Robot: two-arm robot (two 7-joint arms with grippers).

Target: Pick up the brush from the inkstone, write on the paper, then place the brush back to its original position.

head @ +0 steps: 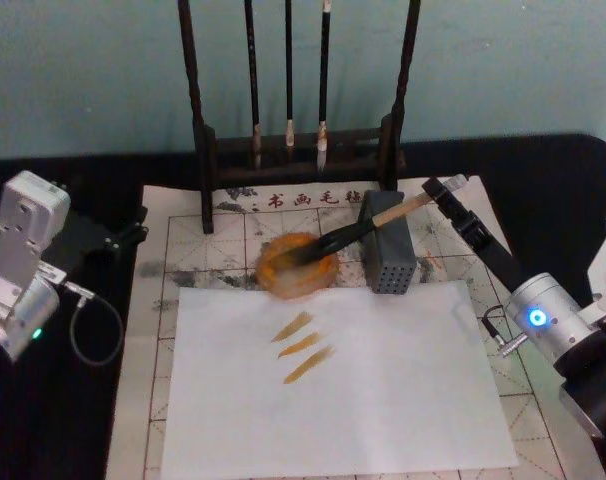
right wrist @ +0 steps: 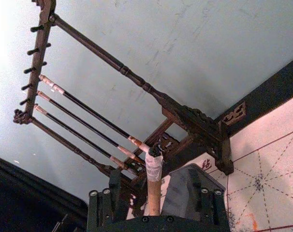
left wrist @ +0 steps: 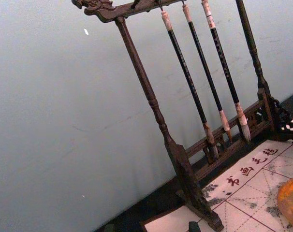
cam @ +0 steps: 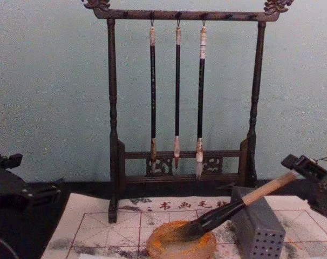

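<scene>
We see the brush (head: 358,228) lying tilted, its dark bristles in the round orange-brown inkstone (head: 298,266) and its light handle propped on the grey block (head: 387,243) beside it. The red-gridded paper (head: 223,238) lies under the inkstone.

The right arm comes in from the bench's right edge, its silver wrist lit with a blue ring, and a black forearm link stretches toward the back right part of the bench. The right end effector (head: 445,190) sits at the end of that link — its black fingers (right wrist: 110,203) stand on either side of a gap, parted. The left arm is parked off the left edge of the bench, white housing raised, and the left end effector (head: 123,236) points inward — idle, fingers' state unclear.
</scene>
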